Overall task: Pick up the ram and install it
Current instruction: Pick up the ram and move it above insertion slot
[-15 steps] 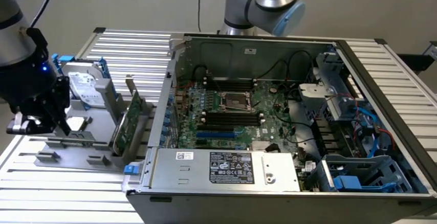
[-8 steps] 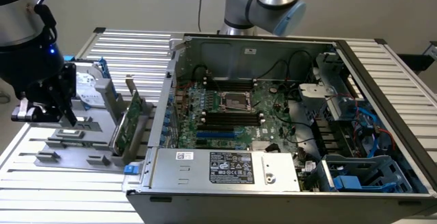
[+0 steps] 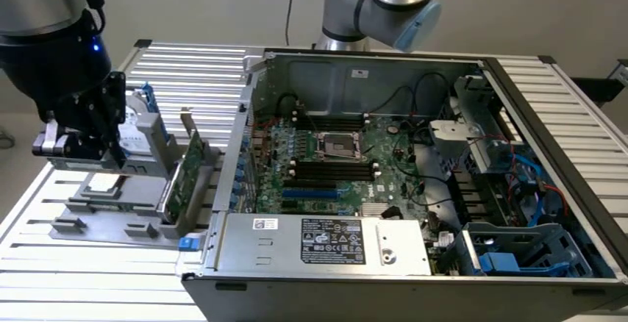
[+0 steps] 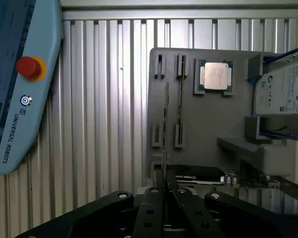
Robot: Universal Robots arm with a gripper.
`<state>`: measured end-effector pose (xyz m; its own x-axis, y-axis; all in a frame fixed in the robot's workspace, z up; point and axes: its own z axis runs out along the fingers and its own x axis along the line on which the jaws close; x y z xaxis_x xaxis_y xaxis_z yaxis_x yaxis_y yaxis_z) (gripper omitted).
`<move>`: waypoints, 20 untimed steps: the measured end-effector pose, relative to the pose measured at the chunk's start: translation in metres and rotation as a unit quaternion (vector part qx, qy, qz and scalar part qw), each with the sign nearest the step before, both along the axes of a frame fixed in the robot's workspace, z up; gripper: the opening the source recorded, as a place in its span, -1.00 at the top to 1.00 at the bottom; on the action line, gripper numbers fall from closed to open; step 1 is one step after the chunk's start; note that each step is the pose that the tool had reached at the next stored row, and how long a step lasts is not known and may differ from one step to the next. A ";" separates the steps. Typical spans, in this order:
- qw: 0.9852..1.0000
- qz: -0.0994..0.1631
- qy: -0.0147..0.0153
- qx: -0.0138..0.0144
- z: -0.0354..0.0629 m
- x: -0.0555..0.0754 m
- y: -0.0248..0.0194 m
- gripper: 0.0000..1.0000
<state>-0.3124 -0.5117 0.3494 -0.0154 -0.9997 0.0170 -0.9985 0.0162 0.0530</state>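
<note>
Plain pale grey wall (image 3: 196, 6) behind. Ribbed silver aluminium slat table (image 3: 196, 65) under everything; soft glare on slats. Thin black cable (image 3: 290, 6) hangs down wall.

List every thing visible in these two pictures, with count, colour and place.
slatted aluminium table: one, silver, under everything.
open metal computer case: one, grey, on the table, the exterior view's right.
motherboard: one, green, inside the case.
boxy power supply: one, silver, in the case.
slotted plastic parts holder: one, grey, beside the case.
thin ram sticks: two, seen edge-on, one at the gripper and one in the holder's slots.
square processor: one, silver, in a holder recess.
hard drive with white label: one, silver, on the holder.
upright expansion card: one, green, on the holder.
teach pendant with red button: one, blue-grey, beside the holder.
gripper: one, black, above the holder.
robot arm: one, silver and blue, behind the case.
</note>
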 end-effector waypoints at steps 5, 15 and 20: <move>1.000 0.002 0.002 0.001 0.0161 0.018 0.0000 0.74; 1.000 0.007 0.005 0.004 0.0295 0.053 0.0000 0.74; 1.000 0.015 0.005 0.005 0.0304 0.067 0.0000 0.74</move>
